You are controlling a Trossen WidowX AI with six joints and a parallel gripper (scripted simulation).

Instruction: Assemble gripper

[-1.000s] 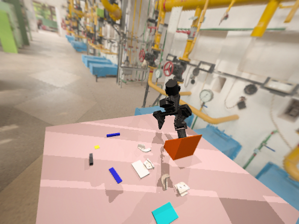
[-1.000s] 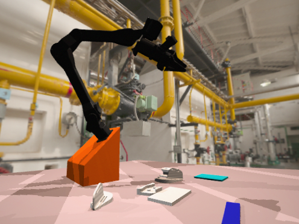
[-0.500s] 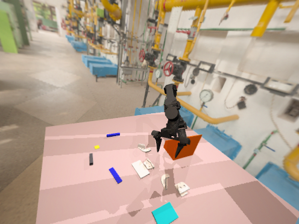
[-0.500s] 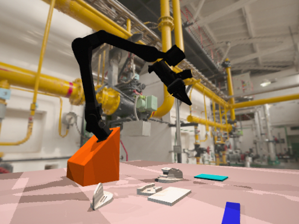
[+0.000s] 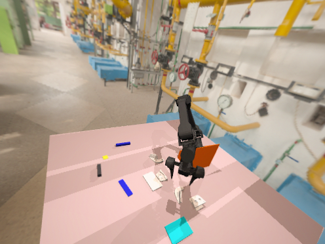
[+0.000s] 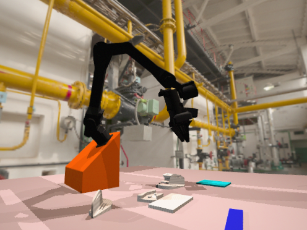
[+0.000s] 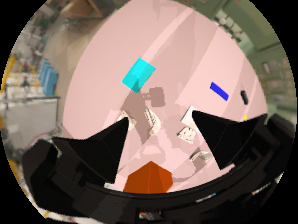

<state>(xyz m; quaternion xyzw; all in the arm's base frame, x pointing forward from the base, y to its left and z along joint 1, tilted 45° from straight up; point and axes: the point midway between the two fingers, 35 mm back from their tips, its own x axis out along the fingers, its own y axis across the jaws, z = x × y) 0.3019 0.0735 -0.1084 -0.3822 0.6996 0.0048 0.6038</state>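
My gripper (image 5: 181, 181) (image 6: 185, 140) (image 7: 161, 116) is open and empty, pointing down high above the table. One pale, curved jaw (image 5: 177, 195) (image 6: 177, 180) (image 7: 152, 121) lies below it. The other jaw (image 5: 157, 159) (image 6: 98, 204) (image 7: 200, 156) lies apart, nearer the arm's base. A small pale part with raised details, apparently the gripper base (image 5: 161, 176) (image 6: 143, 198) (image 7: 187, 134), lies beside a flat white slab (image 5: 152, 181) (image 6: 171, 202) (image 7: 189, 114). Another squarish pale part, possibly the housing plate (image 5: 197, 201) (image 6: 167, 175), is partly hidden behind a finger in the wrist view. Both jaws lie off the base.
The arm stands on an orange block (image 5: 208, 155) (image 6: 100, 168) (image 7: 149, 179). A cyan plate (image 5: 179, 230) (image 6: 213, 183) (image 7: 139, 75), a blue block (image 5: 125, 187) (image 6: 234, 219) (image 7: 219, 91), a blue bar (image 5: 123, 143), a black block (image 5: 99, 170) and a yellow piece (image 5: 105, 157) lie around.
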